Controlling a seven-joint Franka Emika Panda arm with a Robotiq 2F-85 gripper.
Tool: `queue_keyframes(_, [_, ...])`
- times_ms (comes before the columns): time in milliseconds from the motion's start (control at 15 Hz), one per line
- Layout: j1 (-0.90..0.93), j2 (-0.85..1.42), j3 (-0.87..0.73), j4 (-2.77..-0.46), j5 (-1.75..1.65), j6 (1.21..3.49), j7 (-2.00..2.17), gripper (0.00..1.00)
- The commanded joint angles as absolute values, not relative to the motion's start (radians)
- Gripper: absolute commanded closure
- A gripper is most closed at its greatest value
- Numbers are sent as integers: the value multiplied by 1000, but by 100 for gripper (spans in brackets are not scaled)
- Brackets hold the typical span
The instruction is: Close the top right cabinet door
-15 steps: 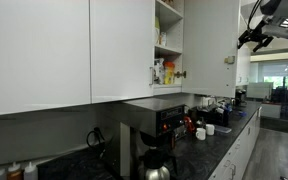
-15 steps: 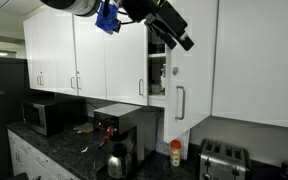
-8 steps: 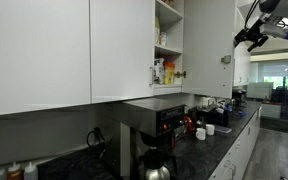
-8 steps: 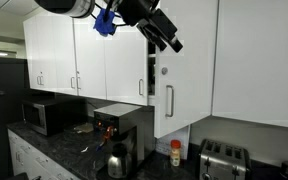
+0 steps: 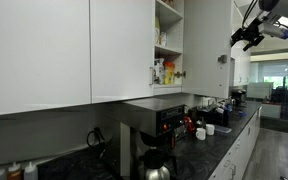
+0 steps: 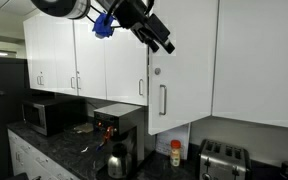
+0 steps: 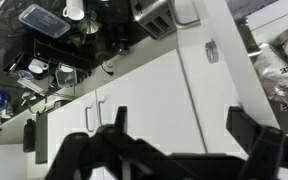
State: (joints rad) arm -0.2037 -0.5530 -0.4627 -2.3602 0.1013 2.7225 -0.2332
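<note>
Contact is the thing to mind here. The top right cabinet door [image 6: 184, 70] stands wide open, still far from its frame. In an exterior view its free edge and slim bar handle [image 6: 163, 100] lie at nine o'clock on the panel. In an exterior view the door [image 5: 212, 45] shows more edge-on, and the open shelves [image 5: 167, 45] are visible in the gap at its nine o'clock.

The gripper [image 6: 157, 36] sits at the panel's eleven o'clock corner, by the free edge. It seems to rest against the outer face, though I cannot tell whether it touches. In the wrist view the gripper [image 7: 177, 115] has its jaws released and spread wide, grasping nothing.

A flat push suits this step, so no grasp is needed. Pressing near the free edge, far from the hinge at three o'clock, gives the best leverage. The push should turn with the panel, staying square to its face as it swings. It is best to slow near the frame so the door seats without rebounding. The jaws should stay on the outer face, clear of the narrowing gap beside the neighbouring door [image 6: 124, 55].
</note>
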Motion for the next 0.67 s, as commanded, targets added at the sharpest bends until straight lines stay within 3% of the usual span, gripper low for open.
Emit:
queue_keyframes(0, [-175,-563,-450,-2372,114,2714,-256,0])
queue_keyframes(600, [-103,-592,-415,-2395,115,2680,-277,0])
